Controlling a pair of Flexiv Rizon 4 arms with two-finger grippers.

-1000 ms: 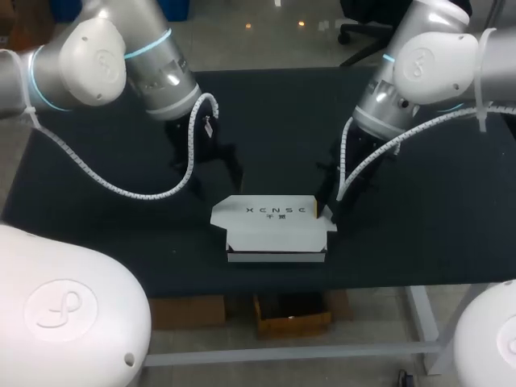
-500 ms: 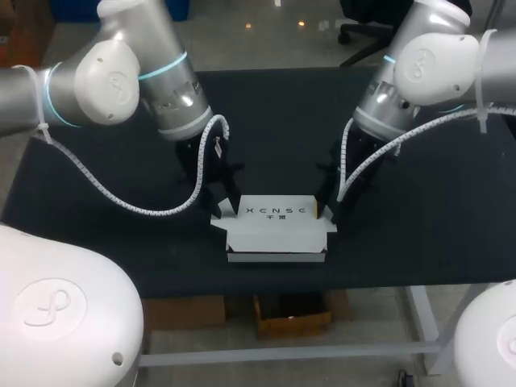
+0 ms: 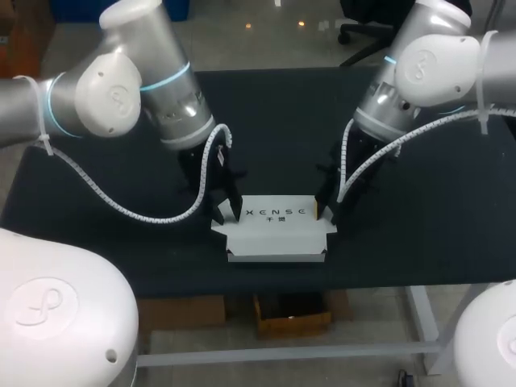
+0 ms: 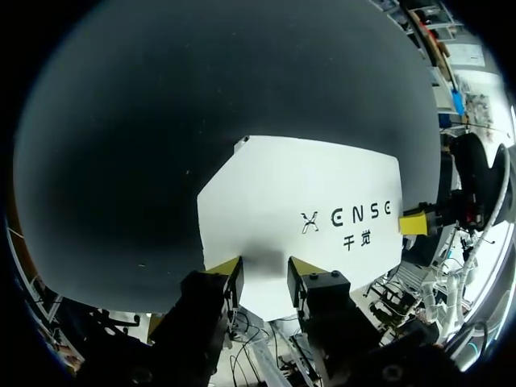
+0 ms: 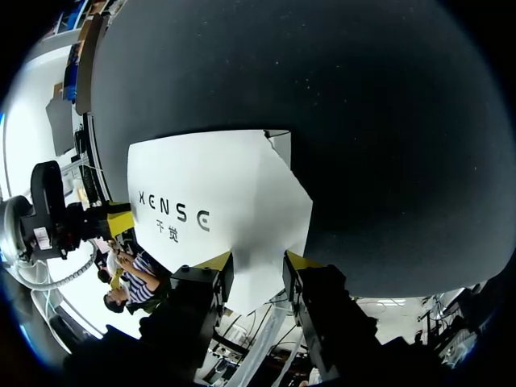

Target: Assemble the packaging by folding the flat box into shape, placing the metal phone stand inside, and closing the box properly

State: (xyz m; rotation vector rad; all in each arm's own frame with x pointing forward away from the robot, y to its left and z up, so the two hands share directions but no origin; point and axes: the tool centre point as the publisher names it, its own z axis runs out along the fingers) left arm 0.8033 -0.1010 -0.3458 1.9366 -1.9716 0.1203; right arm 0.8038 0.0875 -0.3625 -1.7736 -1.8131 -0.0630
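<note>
A white cardboard box (image 3: pixel 274 240) stands near the table's front edge, its printed lid panel (image 3: pixel 278 211) opened towards the back. My left gripper (image 3: pixel 222 211) is at the panel's left end. My right gripper (image 3: pixel 321 211) is at its right end. In the left wrist view the fingers of the left gripper (image 4: pixel 266 274) stand a little apart over the panel (image 4: pixel 298 210), whose white face shows between them. The right gripper (image 5: pixel 256 266) stands the same way over the panel (image 5: pixel 218 193). Neither clamps the card. No metal phone stand is in view.
The black table (image 3: pixel 282 121) stretches behind and to both sides of the box. Its front edge (image 3: pixel 274 286) runs just below the box. The white cable loop (image 3: pixel 121 205) of my left arm hangs over the table's left part.
My left arm has swung right and down to the box's left end, and its fingers have drawn closer together. The right arm and the box have kept still.
</note>
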